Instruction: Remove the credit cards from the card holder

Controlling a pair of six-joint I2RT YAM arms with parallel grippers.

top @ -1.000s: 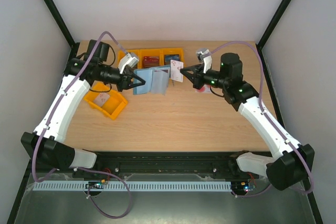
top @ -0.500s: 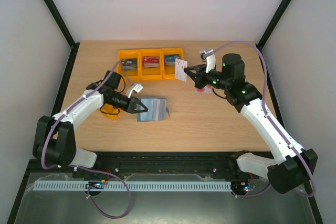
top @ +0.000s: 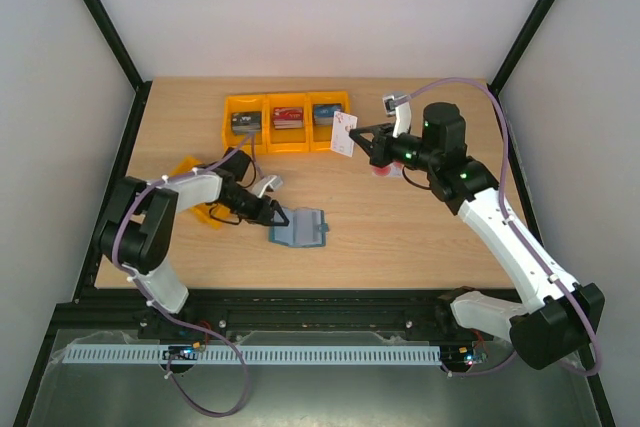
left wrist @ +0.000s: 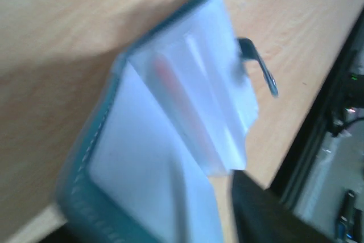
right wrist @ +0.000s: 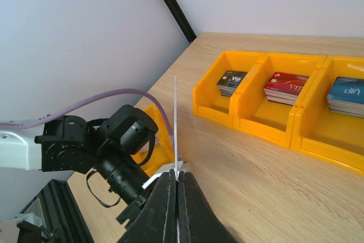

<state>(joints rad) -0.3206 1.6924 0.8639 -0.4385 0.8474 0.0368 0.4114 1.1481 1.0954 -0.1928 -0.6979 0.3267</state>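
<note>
The teal-blue card holder (top: 300,227) lies open on the table left of centre, pale blue pockets up. In the left wrist view the card holder (left wrist: 170,129) fills the frame, blurred, with a reddish streak showing through a clear pocket. My left gripper (top: 272,211) is at its left edge. Its jaws stand apart around the holder, and bare wood shows between the holder and the right finger (left wrist: 259,214). My right gripper (top: 362,137) hovers at the back right, shut on a white credit card (top: 345,134) with red marking. That card (right wrist: 176,129) stands edge-on above the closed fingertips (right wrist: 170,177).
A row of three orange bins (top: 287,122) with card stacks stands at the back, and appears as the bins (right wrist: 273,101) in the right wrist view. A single orange bin (top: 205,212) sits partly behind the left arm. A small red thing (top: 383,173) lies under the right arm.
The left arm has swung toward the near side and brought the card holder down onto the table, and its jaws have parted. The right gripper still holds its card and has barely moved.
</note>
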